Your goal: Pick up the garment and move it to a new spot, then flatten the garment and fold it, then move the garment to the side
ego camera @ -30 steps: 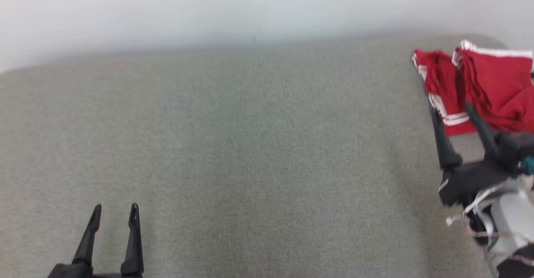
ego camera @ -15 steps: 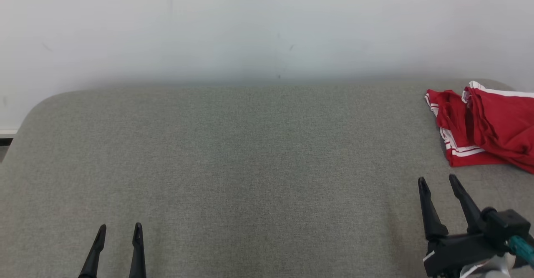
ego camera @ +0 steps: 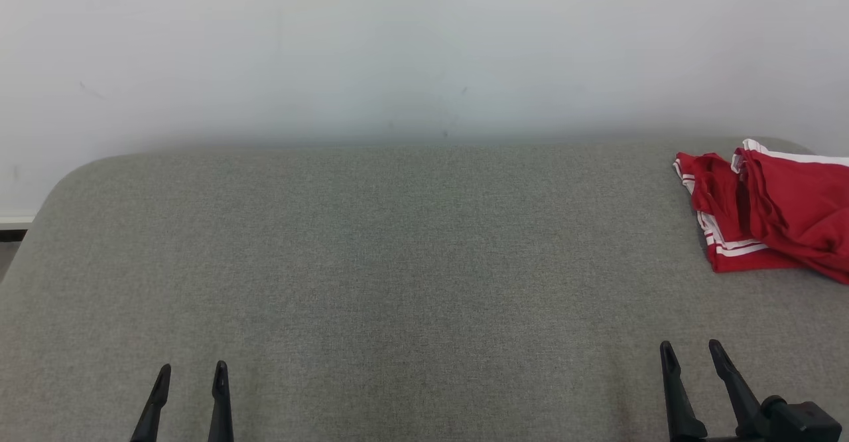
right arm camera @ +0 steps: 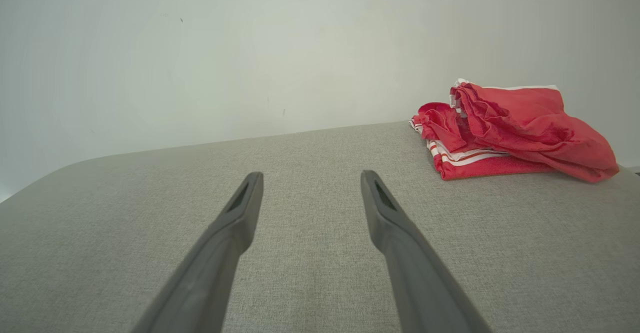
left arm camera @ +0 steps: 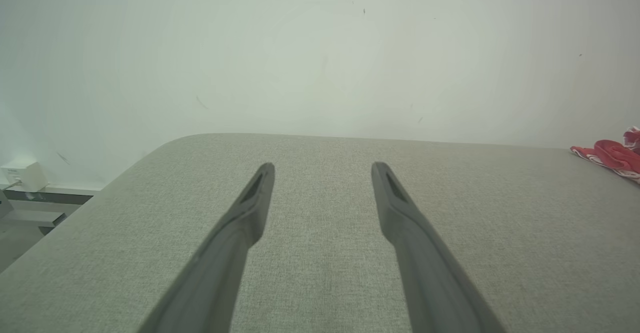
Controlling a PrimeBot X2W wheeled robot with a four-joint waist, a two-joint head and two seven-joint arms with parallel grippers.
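1. Grey fabric-covered worktop point(ego camera: 398, 263) with rounded far corners, set against a plain white wall point(ego camera: 398, 44).
2. Garment point(ego camera: 776, 216): red with white stripes, lying in a loosely folded, rumpled heap at the worktop's far right corner, close to the far edge. The type is unclear from the folds, possibly shorts.
3. Left gripper point(ego camera: 192, 366): at the near edge, left side. Fingers are spread with nothing between them, over bare fabric. It is well apart from the garment.
4. Right gripper point(ego camera: 690, 345): at the near edge, right side. Fingers are spread and hold nothing. The garment lies beyond it toward the far edge and slightly right, with no contact.
5. The left wrist view shows a small white box point(left arm camera: 22, 173) on a ledge by the wall, past the worktop's left edge.
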